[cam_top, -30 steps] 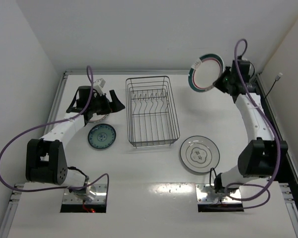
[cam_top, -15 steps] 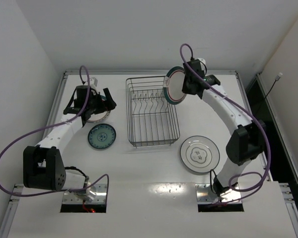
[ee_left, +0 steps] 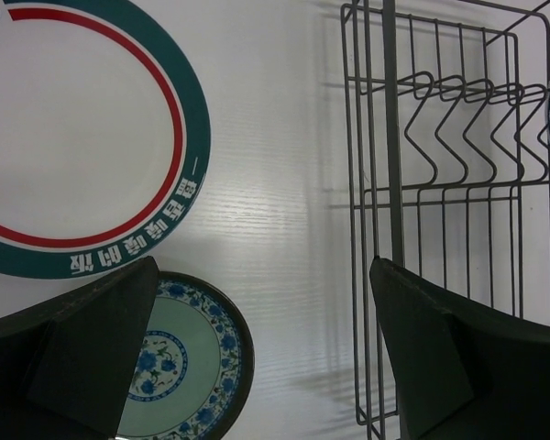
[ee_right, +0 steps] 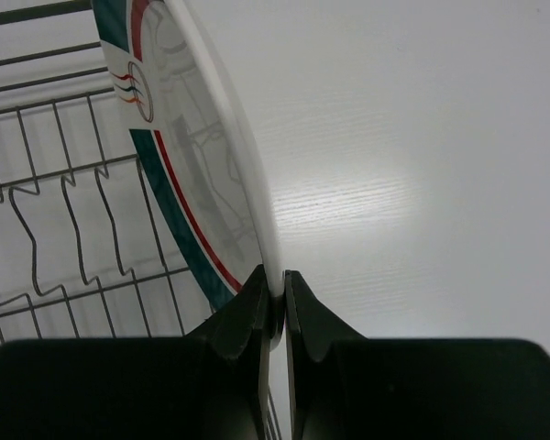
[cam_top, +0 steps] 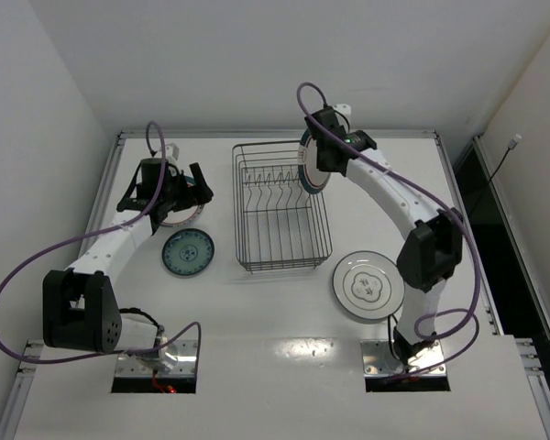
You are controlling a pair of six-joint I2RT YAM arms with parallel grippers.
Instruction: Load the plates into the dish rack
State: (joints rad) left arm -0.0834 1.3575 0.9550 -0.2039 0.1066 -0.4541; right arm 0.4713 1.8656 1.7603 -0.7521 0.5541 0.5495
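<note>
The dark wire dish rack (cam_top: 284,268) stands mid-table with its divider prongs (ee_left: 458,128) at the far end. My right gripper (cam_top: 323,163) is shut on the rim of a green-red ringed plate (cam_top: 308,170), held on edge over the rack's back right corner. The wrist view shows the jaws (ee_right: 277,280) pinching that plate (ee_right: 192,165) above the rack wires (ee_right: 64,229). My left gripper (cam_top: 202,186) hangs open over a second ringed plate (ee_left: 73,137) lying flat left of the rack. A small teal-blue plate (cam_top: 188,251) lies in front of it, and a white flower-outline plate (cam_top: 368,284) sits right of the rack.
Grey walls enclose the table on the left, back and right. Purple cables loop off both arms. The arm bases stand at the near edge, with two openings in the tabletop beside them.
My right arm has swung left, carrying the ringed plate from the back right corner to the rack's right side and turning it edge-on. The left gripper shifted slightly.
</note>
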